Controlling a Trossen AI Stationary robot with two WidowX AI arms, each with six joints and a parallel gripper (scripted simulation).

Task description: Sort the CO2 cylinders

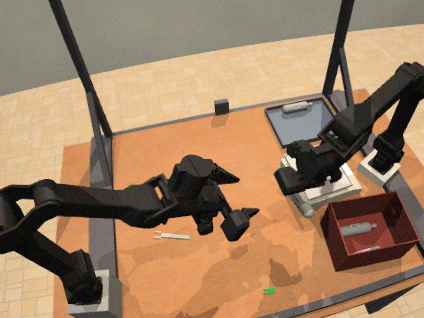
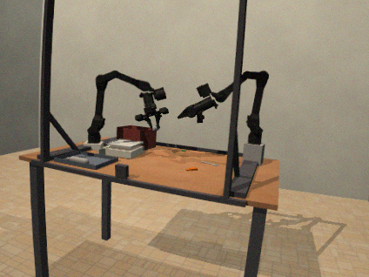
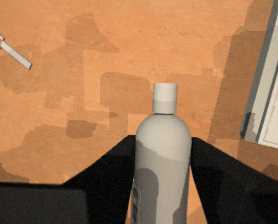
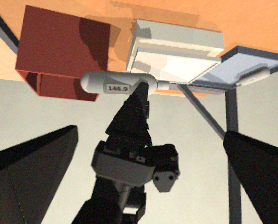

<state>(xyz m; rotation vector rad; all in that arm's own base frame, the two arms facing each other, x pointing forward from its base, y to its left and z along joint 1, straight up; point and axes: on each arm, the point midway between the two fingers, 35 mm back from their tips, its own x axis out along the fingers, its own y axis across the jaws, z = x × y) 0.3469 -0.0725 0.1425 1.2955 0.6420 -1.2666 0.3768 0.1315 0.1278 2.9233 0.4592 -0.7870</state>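
Note:
My left gripper (image 1: 301, 190) is shut on a grey CO2 cylinder (image 1: 306, 209) and holds it above the table, just in front of the white scale (image 1: 340, 183). In the left wrist view the cylinder (image 3: 162, 155) sticks out between the fingers, neck forward, with the scale's edge (image 3: 265, 100) at the right. The right wrist view shows the held cylinder (image 4: 117, 82) with a stamped label. My right gripper (image 1: 245, 195) is open and empty, high over the middle of the table. One cylinder (image 1: 296, 107) lies in the blue-grey tray (image 1: 300, 123). Another cylinder (image 1: 357, 229) lies in the red scrap bin (image 1: 372, 230).
A white tool (image 1: 172, 236) lies on the table under my right arm. A small green piece (image 1: 269, 291) lies near the front edge and an orange piece (image 2: 191, 169) lies on the table. A dark block (image 1: 221, 106) stands at the back edge. Dark frame posts rise at both sides.

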